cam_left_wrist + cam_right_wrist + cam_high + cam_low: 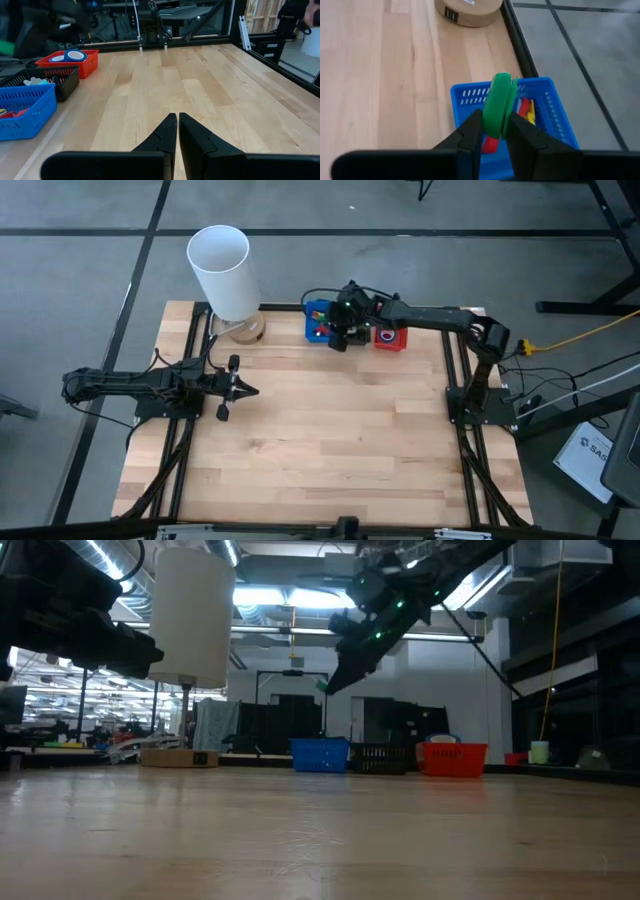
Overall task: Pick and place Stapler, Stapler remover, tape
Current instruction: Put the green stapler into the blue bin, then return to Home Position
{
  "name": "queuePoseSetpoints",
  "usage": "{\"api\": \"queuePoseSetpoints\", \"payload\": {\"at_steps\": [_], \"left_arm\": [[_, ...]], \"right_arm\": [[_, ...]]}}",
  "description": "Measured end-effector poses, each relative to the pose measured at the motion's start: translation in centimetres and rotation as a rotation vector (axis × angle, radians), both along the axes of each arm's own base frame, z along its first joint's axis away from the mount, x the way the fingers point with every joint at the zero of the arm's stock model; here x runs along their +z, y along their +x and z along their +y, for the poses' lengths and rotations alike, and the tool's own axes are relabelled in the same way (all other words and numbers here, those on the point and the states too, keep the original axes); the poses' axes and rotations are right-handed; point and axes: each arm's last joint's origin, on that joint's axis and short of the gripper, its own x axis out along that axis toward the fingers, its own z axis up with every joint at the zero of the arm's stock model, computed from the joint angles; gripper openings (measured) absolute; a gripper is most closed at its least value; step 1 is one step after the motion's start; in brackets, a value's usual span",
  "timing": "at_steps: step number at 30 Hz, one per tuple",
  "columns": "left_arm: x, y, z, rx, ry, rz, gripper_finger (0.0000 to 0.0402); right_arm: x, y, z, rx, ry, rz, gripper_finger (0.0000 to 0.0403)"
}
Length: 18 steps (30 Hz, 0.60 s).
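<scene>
The wooden counter carries a tall white lamp on a round wooden base at its far left corner, and three small baskets in a row along the far edge: a blue basket, a black basket and a red basket. The left arm lies low over the counter's left side, its pincer clenched with the fingertips together, holding nothing. The right arm reaches across the far edge, and its pincer hangs above the blue basket, grasping a green stapler upright between its fingers. Red and yellow pieces lie inside the blue basket. A blue tape roll with a white core sits in the red basket.
</scene>
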Motion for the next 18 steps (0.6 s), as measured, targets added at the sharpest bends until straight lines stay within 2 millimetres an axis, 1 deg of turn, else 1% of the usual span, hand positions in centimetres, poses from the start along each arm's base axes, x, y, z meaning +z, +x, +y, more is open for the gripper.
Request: {"api": "queuePoseSetpoints", "payload": {"at_steps": [5, 8, 10, 12, 15, 18], "left_arm": [[0.0, 0.0, 0.0, 0.001, 0.0, 0.0, 0.0015], [0.0, 0.0, 0.0, 0.0, 0.0, 0.0, 0.0016], [0.0, 0.0, 0.0, 0.0, 0.0, 0.0, 0.0015], [0.0, 0.0, 0.0, 0.001, 0.0, 0.0, 0.0016], [0.0, 0.0, 0.0, 0.0, 0.0, 0.0, 0.0015], [0.0, 0.0, 0.0, 0.001, 0.0, -0.001, 0.0015]], "right_arm": [[-2.5, 0.9, -1.4, -0.016, 0.028, 0.044, 0.0073], [-3.0, 1.4, -2.1, -0.025, 0.028, 0.045, 0.0076], [-2.7, 1.7, -2.5, -0.031, 0.023, 0.033, 0.0084], [-2.2, 1.9, -2.8, -0.037, 0.014, 0.016, 0.0101], [-1.0, 2.0, -3.5, -0.052, 0.01, 0.006, 0.014], [0.3, 2.1, -4.2, -0.079, 0.009, -0.025, 0.0188]]}}
